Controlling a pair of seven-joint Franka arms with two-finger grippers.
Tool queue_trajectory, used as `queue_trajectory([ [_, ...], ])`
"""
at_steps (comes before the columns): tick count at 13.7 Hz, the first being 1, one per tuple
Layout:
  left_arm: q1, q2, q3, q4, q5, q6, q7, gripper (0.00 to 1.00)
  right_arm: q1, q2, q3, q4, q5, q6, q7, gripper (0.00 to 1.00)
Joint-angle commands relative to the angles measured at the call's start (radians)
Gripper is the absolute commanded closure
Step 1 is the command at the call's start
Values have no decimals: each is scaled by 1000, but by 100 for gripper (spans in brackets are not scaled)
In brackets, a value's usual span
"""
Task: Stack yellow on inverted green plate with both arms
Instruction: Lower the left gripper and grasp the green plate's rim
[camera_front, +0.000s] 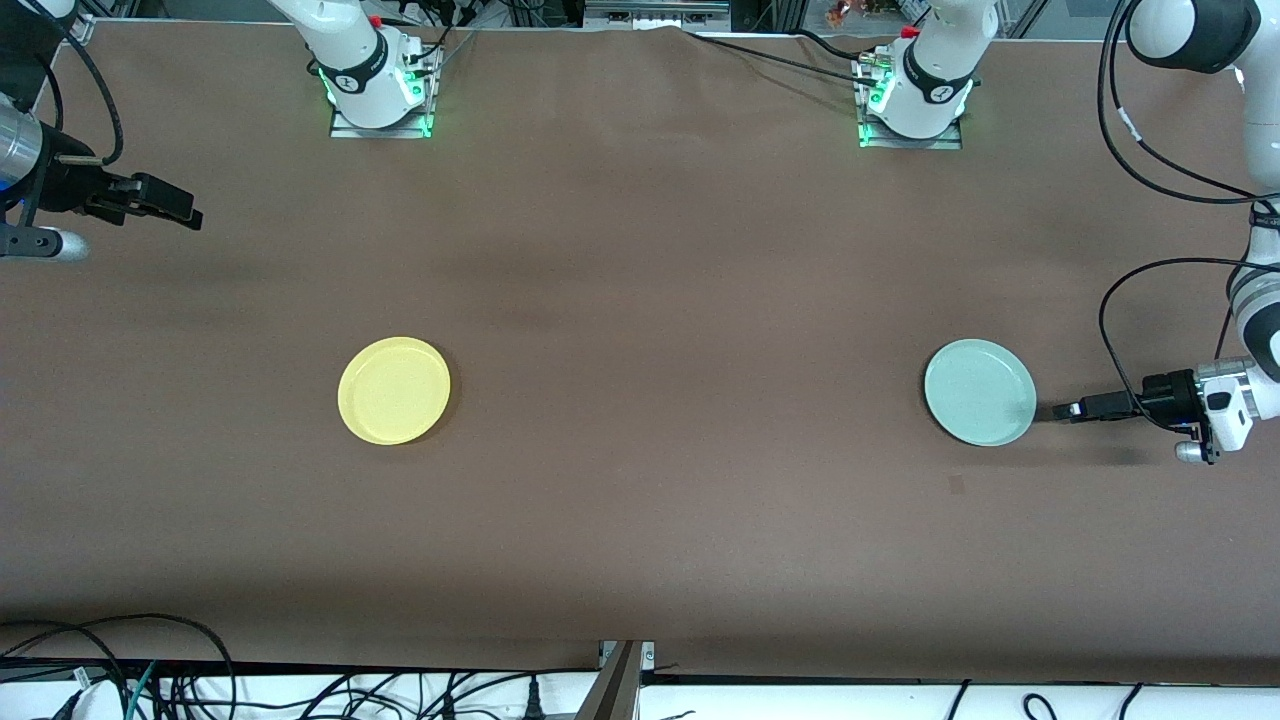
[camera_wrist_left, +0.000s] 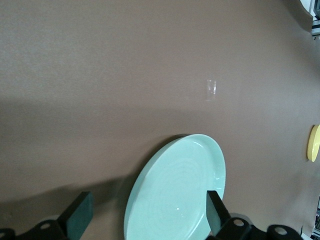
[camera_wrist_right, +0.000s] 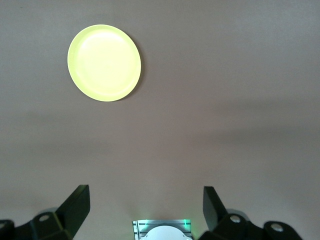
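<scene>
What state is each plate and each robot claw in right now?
yellow plate: right side up, flat on the table, untouched.
green plate: right side up, not yet inverted, flat on the table.
left gripper: open, low beside the green plate's rim.
right gripper: open, empty, waiting at its end of the table.

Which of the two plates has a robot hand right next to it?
The round pale mint-green plate: the left end effector sits open beside its rim. The pale yellow plate lies alone.
</scene>
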Motion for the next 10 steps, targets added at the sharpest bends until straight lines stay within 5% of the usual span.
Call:
queue_trajectory([
  [1,9,-11,-7,-59,-26,38,37,0,7,-6,0,-6,-11,3,2,0],
  [7,20,-51,-6,-136,-14,36,37,5,7,-6,0,-7,-12,7,2,0],
  [8,20,-69,-4,-151,-14,38,35,16,7,-4,0,-9,-11,7,2,0],
  [9,12,-98,-4,-182,-12,53,35,39,5,-4,0,-9,-12,8,3,0],
  [10,7,-115,-4,-202,-12,64,35,47,5,-4,0,-9,-11,8,2,0],
])
